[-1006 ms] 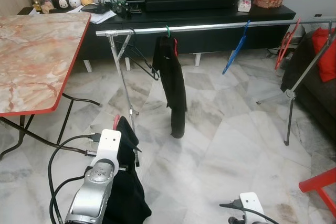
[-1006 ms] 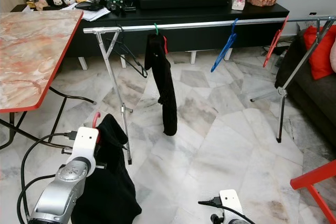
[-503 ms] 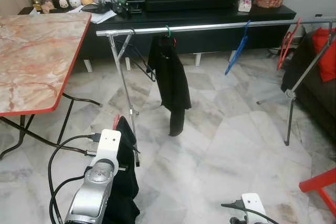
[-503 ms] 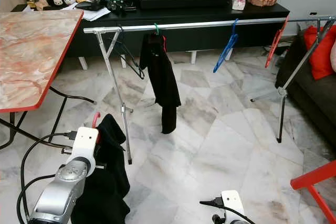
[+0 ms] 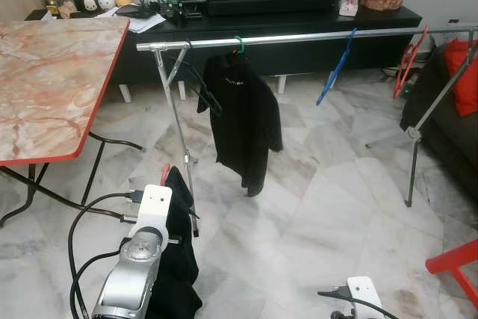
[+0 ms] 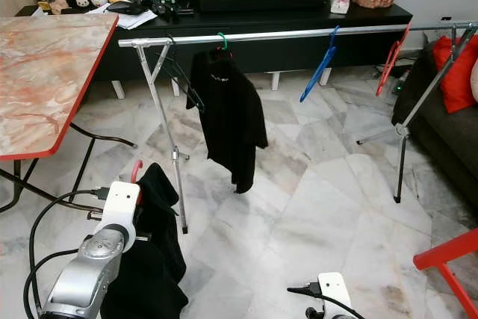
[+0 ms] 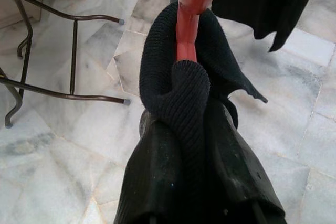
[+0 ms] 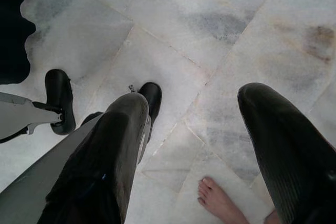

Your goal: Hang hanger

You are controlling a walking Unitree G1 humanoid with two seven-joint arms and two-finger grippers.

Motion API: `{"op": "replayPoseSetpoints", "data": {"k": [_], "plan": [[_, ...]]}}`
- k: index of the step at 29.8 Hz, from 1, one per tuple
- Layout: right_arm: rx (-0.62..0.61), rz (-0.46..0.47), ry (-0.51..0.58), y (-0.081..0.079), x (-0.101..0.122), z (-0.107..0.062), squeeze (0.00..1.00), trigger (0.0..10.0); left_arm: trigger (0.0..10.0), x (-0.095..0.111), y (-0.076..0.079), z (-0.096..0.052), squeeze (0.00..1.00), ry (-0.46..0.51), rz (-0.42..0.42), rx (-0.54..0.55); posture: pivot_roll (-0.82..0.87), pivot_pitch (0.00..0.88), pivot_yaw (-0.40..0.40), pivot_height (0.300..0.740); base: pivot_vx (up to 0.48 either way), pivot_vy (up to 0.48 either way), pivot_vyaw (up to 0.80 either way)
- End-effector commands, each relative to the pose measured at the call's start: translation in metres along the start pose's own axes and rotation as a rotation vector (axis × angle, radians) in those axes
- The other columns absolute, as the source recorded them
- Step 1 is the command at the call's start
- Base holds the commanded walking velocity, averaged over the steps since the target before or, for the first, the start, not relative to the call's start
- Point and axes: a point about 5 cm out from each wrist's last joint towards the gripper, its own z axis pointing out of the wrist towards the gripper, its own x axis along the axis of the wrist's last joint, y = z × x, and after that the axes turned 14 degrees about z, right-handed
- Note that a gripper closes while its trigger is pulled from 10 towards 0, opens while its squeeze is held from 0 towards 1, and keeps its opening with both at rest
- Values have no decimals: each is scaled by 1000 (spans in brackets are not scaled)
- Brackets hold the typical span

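Since a second ago the black garment [image 5: 240,121] on the green hanger [image 5: 238,44] has turned on the silver clothes rail [image 5: 299,38], from edge-on and narrow to nearly broadside, its sleeves now spread; the dark cloth below the left arm hangs slightly differently too.

Left eye view: the left pincer [image 5: 170,184] sits low at the robot's left, near the rail's left leg, with a black knitted garment [image 5: 176,259] draped from it and a red hanger [image 5: 165,172] tip poking up beside it. A blue hanger [image 5: 336,69] and another red one [image 5: 409,61] hang further right on the rail. A marble-topped table [image 5: 52,80] stands at the left.

Right eye view: the same layout; the right arm's white wrist housing [image 6: 328,289] peeks in at the bottom edge.

Left wrist view: the left pincer's fingers [image 7: 157,177] are clenched on the red hanger's stem, the black knit wrapped around it.

Right wrist view: the right pincer [image 8: 210,145] hangs released, fingers apart, over the marble floor [image 8: 210,24]; a person's bare foot [image 8: 220,203] is below.
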Motion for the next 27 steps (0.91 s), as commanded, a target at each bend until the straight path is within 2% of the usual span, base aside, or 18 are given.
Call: {"op": "replayPoseSetpoints", "data": {"k": [1,2,9,10,12,13,17,19,20,21,22,23,26,27], "plan": [[-6,12,-3,2,-1,0,1000,10000,10000,6,-4,-3,0,33,11,13,40,0,21,740,0,0,0],[2,-4,-10,0,-2,0,0,10000,10000,7,-3,-3,0,34,9,12,42,0,22,740,0,0,0],[4,-6,-10,0,-3,0,0,10000,10000,4,-6,-4,0,55,11,22,45,0,23,740,0,0,0],[4,-6,-10,0,-3,0,0,10000,10000,2,-9,-4,0,62,15,32,45,0,24,740,0,0,0],[3,-5,-10,0,-3,0,0,10000,10000,-11,-28,-5,0,52,30,107,47,0,25,740,0,0,0],[2,-4,-10,0,-3,0,0,10000,10000,-14,-31,-5,0,49,29,122,47,0,25,740,0,0,0],[2,-7,-13,1,-4,0,0,10000,10000,-41,-65,-10,0,-10,57,270,48,0,25,740,0,0,0],[1,-7,-14,1,-4,0,0,10000,10000,-48,-72,-12,0,-28,68,301,55,0,25,740,0,0,0],[1,-8,-15,1,-4,0,0,10000,10000,-57,-77,-14,0,-51,77,322,55,0,25,740,0,0,0],[2,-9,-16,0,-5,0,0,10000,10000,-75,-84,-17,0,-99,95,352,55,0,25,740,0,0,0],[2,-10,-16,0,-5,0,0,10000,10000,-79,-86,-18,0,-109,99,358,55,0,25,740,0,0,0],[4,-8,-15,0,-4,0,0,10000,10000,-98,-86,-21,0,-158,133,358,57,0,27,740,0,0,0],[6,-10,-15,0,-4,0,0,10000,10000,-135,-77,-27,0,-258,199,318,56,0,28,740,0,0,0],[6,-10,-15,0,-4,0,0,10000,10000,-135,-77,-27,0,-258,199,318,56,0,28,740,0,0,0]]}}
